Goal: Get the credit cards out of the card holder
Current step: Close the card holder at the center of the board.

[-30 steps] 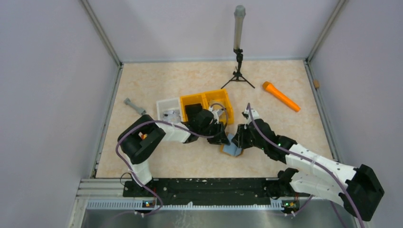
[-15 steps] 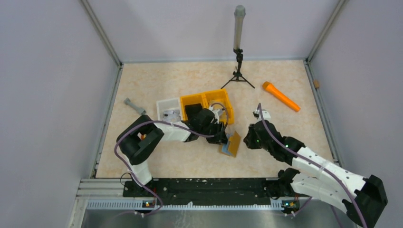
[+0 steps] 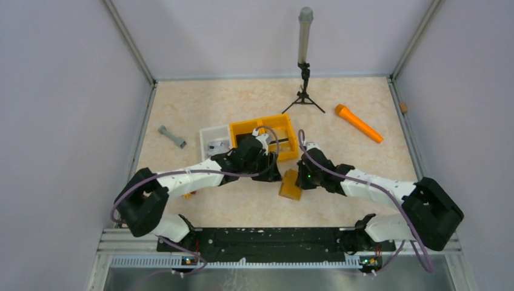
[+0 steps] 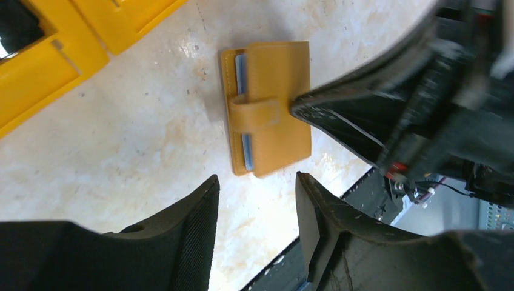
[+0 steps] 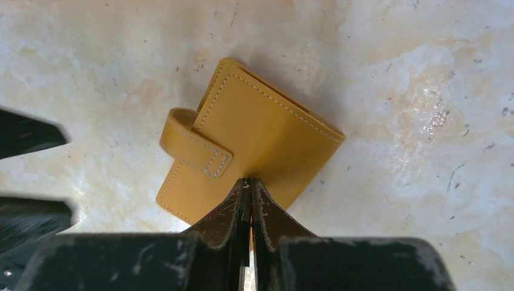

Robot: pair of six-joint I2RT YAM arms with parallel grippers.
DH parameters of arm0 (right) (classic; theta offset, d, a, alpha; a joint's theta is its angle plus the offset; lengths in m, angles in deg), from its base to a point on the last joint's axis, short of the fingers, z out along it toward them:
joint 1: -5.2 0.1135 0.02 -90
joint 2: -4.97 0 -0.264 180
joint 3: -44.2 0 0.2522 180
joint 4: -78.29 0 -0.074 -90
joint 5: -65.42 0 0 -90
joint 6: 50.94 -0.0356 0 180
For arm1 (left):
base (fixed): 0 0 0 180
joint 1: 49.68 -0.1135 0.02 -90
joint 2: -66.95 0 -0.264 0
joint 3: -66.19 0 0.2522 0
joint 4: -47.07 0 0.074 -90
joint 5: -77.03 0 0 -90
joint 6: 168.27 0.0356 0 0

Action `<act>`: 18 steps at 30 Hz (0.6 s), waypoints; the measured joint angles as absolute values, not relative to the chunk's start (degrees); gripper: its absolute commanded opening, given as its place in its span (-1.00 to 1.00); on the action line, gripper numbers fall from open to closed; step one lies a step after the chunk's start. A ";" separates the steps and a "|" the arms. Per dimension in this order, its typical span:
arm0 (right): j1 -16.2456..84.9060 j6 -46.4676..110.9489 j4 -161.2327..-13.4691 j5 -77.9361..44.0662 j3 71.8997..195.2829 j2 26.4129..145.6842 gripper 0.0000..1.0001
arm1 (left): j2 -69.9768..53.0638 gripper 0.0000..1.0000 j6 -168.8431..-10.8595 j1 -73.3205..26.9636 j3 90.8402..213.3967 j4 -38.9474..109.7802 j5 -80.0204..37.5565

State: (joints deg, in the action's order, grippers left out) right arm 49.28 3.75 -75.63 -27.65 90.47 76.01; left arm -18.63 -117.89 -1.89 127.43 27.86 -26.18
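The tan card holder (image 3: 290, 185) lies folded shut on the table, its strap across the cover. In the left wrist view, blue card edges (image 4: 240, 65) peek from the side of the card holder (image 4: 273, 115); no other cards show. My left gripper (image 3: 273, 174) is open and empty, hovering just left of the holder (image 4: 257, 182). My right gripper (image 3: 298, 176) is shut, and its tips (image 5: 250, 185) rest on the cover of the card holder (image 5: 254, 136).
Two orange bins (image 3: 267, 134) and a white bin (image 3: 213, 140) stand just behind the grippers. An orange stick (image 3: 359, 123) lies at the back right, a tripod with a grey cylinder (image 3: 303, 60) at the back, and a grey piece (image 3: 172, 136) at the left.
The card holder was open and tilted up in my left gripper; now it lies folded flat. My left gripper let go. My right gripper came back and set its shut tips on the cover.
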 measured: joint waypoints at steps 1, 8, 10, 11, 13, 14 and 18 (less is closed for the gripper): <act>49.28 4.01 -76.13 -27.58 91.04 77.81 -0.90 | -16.73 0.05 -117.67 -1.89 127.00 26.99 -25.44; 49.28 4.97 -77.40 -27.10 95.78 86.16 -0.85 | -7.29 0.06 -116.84 -1.89 123.65 23.20 -23.30; 49.28 5.69 -77.03 -26.79 97.07 87.01 -0.82 | -4.58 0.08 -116.07 -1.91 123.00 21.76 -21.02; 49.28 6.19 -76.53 -26.73 97.53 87.07 -0.82 | -3.27 0.08 -115.59 -2.15 122.91 20.91 -19.80; 49.28 7.33 -75.02 -26.84 98.43 86.53 -0.80 | -0.97 0.11 -114.43 -3.20 122.91 19.03 -18.21; 49.28 7.90 -74.43 -27.10 98.71 85.83 -0.78 | 0.06 0.13 -113.84 -4.27 122.91 18.11 -17.75; 48.95 10.22 -72.40 -29.61 100.15 79.88 -0.73 | 5.89 0.12 -110.91 -13.62 122.87 14.26 -14.77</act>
